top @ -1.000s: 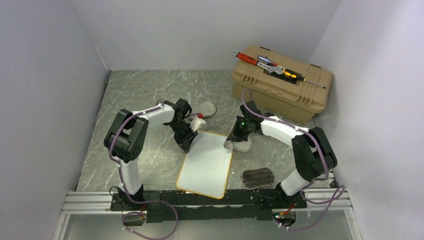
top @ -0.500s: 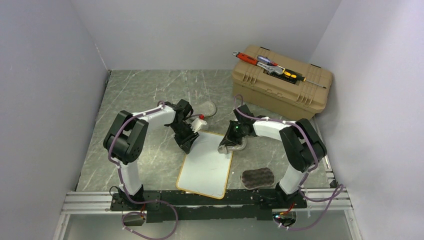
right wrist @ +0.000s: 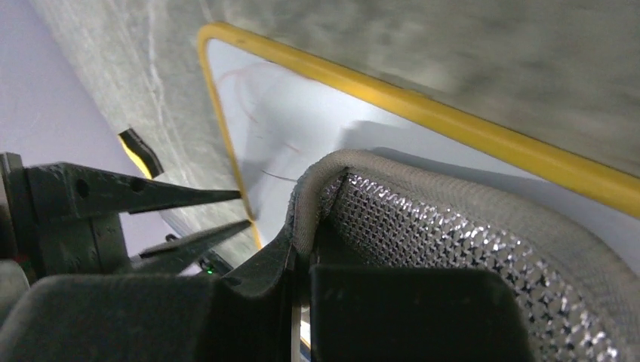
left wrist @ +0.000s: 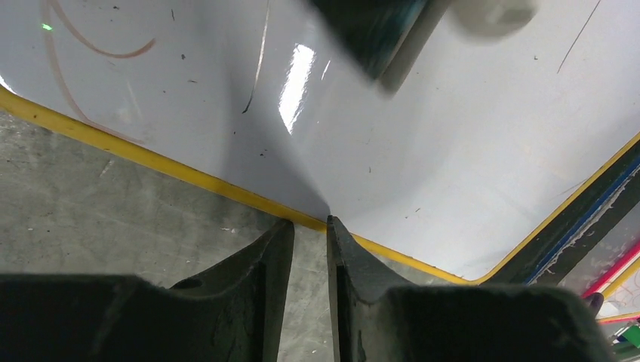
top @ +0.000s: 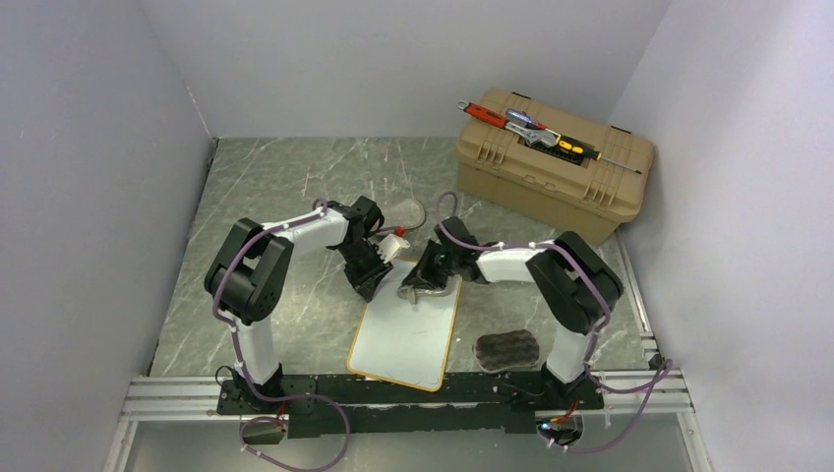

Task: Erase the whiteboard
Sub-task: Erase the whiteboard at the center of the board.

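The whiteboard lay flat on the table between the two arms, its near end by their bases. The left gripper stood with its jaws a narrow slit apart and nothing between them, its tips set against the yellow frame at the far left edge (apparently bracing the board). The right gripper was clamped on a grey pad resting on the board's far end.

To wipe well, the pad would have to stay flat and pressed down, travelling in overlapping passes toward the faint strokes near the left edge, while the left arm stopped the board from sliding.

A second earlier the pad had been just above the board's right edge, near the far corner. It had since swept left onto the white surface. The left gripper had hardly moved.
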